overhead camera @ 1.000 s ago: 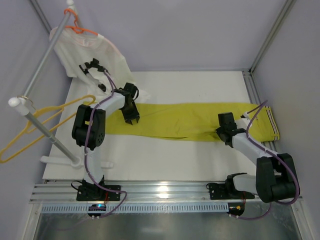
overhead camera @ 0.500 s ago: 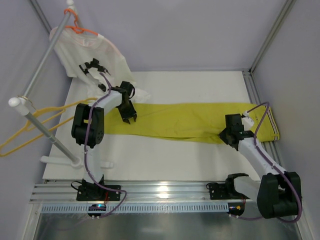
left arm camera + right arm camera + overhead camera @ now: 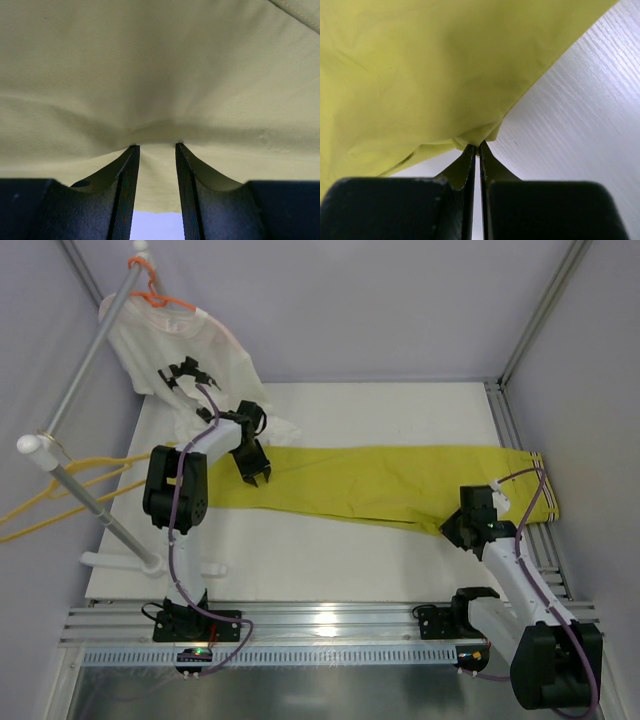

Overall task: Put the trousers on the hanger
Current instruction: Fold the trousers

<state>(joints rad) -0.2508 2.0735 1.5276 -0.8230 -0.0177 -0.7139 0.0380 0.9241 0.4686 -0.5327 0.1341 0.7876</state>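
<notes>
The trousers (image 3: 380,480) lie across the table (image 3: 300,550); the hanger (image 3: 110,460) hangs left of it.

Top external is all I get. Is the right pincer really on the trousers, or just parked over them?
Observer: It's on them. The right wrist view shows the right pincer shut on a small pinch at the edge of the trousers.
Operator: Left one?
Observer: In the left wrist view the left pincer has its jaws apart, with cloth dented in between the tips. It is not gripping.
Operator: Anything beside the right pinch?
Observer: Only bare white table.
</notes>
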